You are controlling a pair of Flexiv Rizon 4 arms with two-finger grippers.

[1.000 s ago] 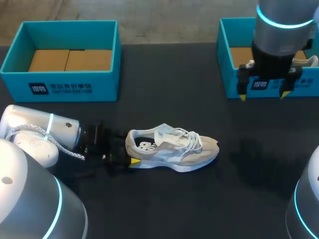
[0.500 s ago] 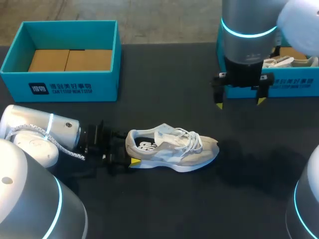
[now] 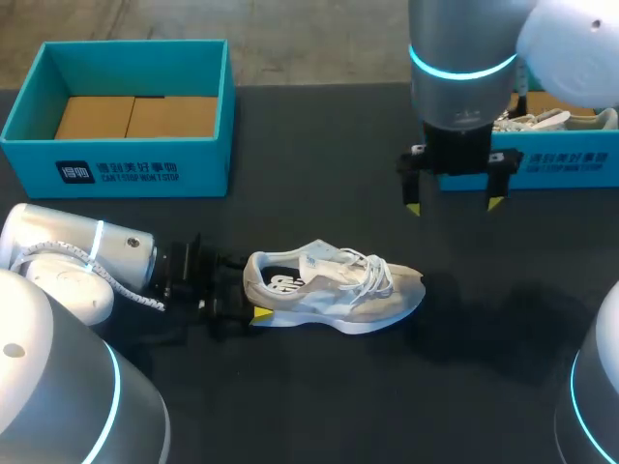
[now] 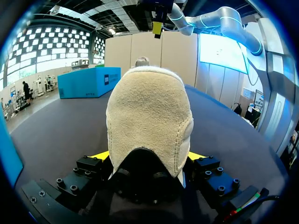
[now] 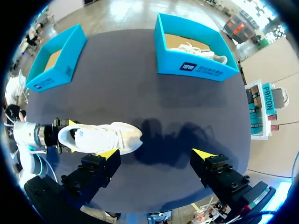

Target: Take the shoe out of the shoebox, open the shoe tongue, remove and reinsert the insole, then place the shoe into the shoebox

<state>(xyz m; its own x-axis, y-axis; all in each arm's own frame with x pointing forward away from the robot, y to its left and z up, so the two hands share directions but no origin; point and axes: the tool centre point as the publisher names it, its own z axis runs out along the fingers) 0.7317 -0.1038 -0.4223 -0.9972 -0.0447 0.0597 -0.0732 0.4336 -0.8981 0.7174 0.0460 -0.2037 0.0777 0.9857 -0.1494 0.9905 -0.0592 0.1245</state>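
Shoe [image 3: 334, 290] lies mid-table, toe toward 3 o'clock, heel pinched by the left gripper [image 3: 250, 290]; the right gripper [image 3: 454, 205] hangs spread at its 1 o'clock.

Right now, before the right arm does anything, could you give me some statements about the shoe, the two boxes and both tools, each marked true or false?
1. The left tool is shut on the heel of the shoe. True.
2. The shoe lies inside a box. False: it lies on the table, in front of both boxes.
3. The right tool holds an insole. False: it is open and empty, above the table.
4. The right shoebox holds a second shoe. True.
5. The left shoebox has no shoe in it. True.
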